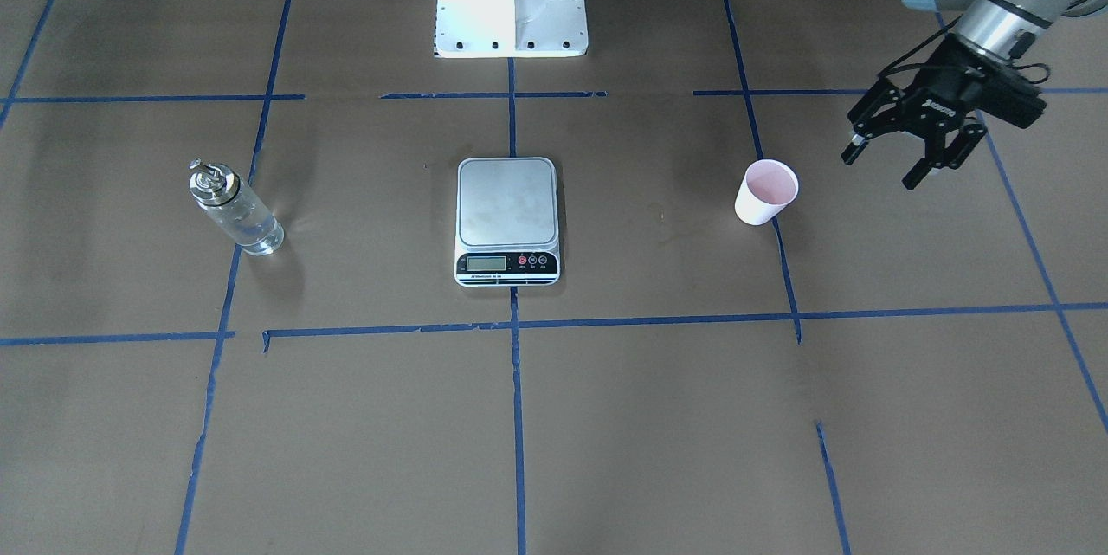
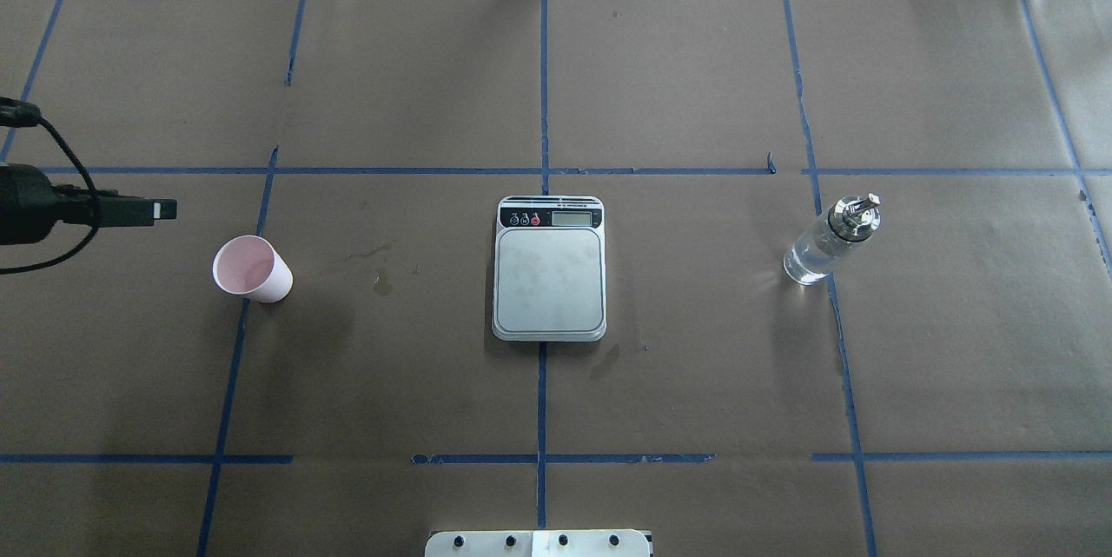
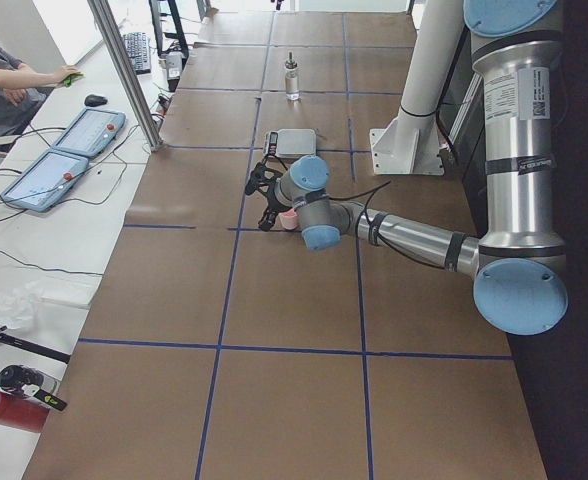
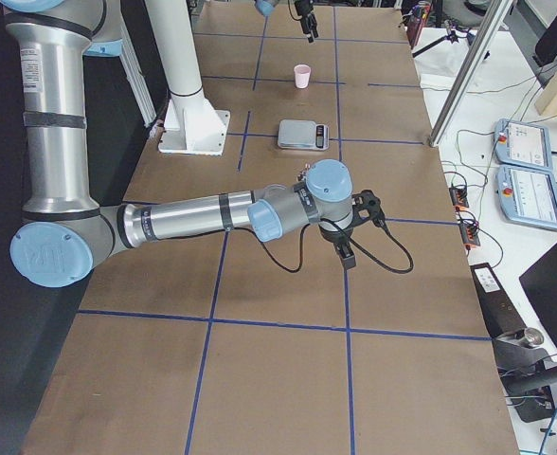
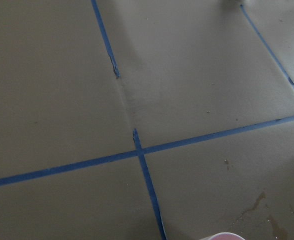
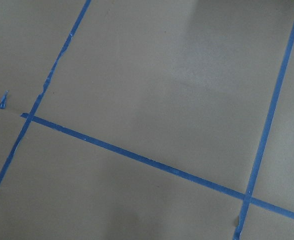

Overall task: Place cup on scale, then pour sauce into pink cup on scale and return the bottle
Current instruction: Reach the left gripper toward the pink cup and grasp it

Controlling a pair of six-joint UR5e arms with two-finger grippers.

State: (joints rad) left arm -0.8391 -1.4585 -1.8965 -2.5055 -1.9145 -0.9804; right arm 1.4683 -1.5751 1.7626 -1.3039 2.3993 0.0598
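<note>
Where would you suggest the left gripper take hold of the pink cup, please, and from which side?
Probably across the side wall of the cup, below its rim, coming from the side away from the scale, where the open left gripper hovers. It stands upright, mouth up, and widens upward, so a side pinch should keep it level.

brown paper (image 2: 695, 62) gridded with blue tape (image 2: 391, 170) covers the table (image 2: 130, 366); a white bench (image 3: 34, 250) beside holds two tablets (image 3: 46, 178).

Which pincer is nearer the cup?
Left. The left pincer hangs open close beside the cup, not touching it; the right pincer is far off, beyond the scale.
</note>
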